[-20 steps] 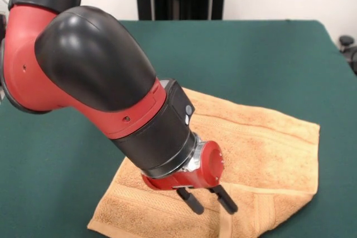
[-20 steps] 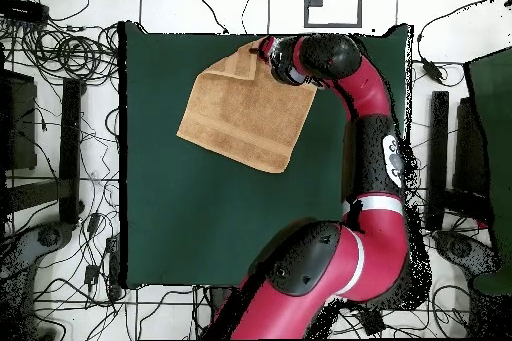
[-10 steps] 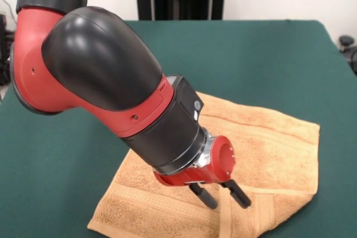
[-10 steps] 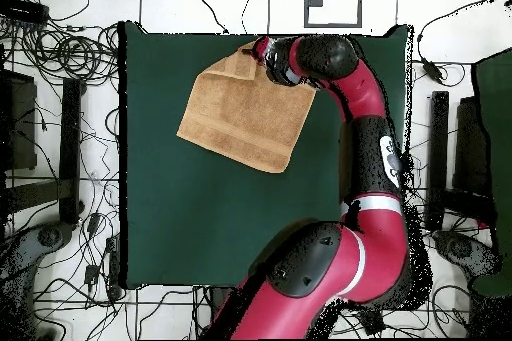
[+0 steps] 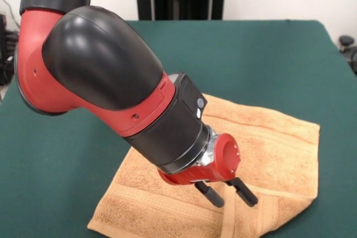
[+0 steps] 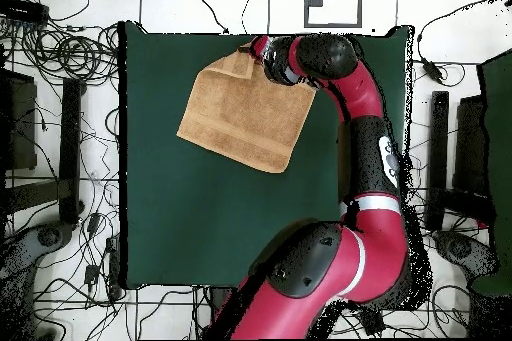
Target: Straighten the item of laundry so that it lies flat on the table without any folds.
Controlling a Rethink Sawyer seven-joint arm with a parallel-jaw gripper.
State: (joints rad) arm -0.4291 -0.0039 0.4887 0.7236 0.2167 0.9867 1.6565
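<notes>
Crowding the front view, the red and black arm (image 5: 106, 82) slants down from upper left and hides the left part of the orange-tan towel (image 5: 268, 143). The gripper (image 5: 228, 194) hangs low over the towel's near edge, its two black fingers (image 5: 209, 194) spread apart with cloth showing between them, grasping nothing; whether the tips touch the terry cannot be told. The towel lies on the dark green table (image 5: 268, 59), turned askew to the table's sides, with a raised fold line running across its near part and a narrow flap doubled over by the gripper. From overhead the towel (image 6: 240, 117) sits in the upper middle of the table (image 6: 200, 227), one corner close to the table's top edge, and the gripper (image 6: 258, 52) is at that corner. Green cloth lies bare along the left side of the towel and over the lower left part of the table in that view. Around the table the pale floor carries many black cables (image 6: 70, 52) and dark equipment stands (image 6: 70, 147) on both sides.
</notes>
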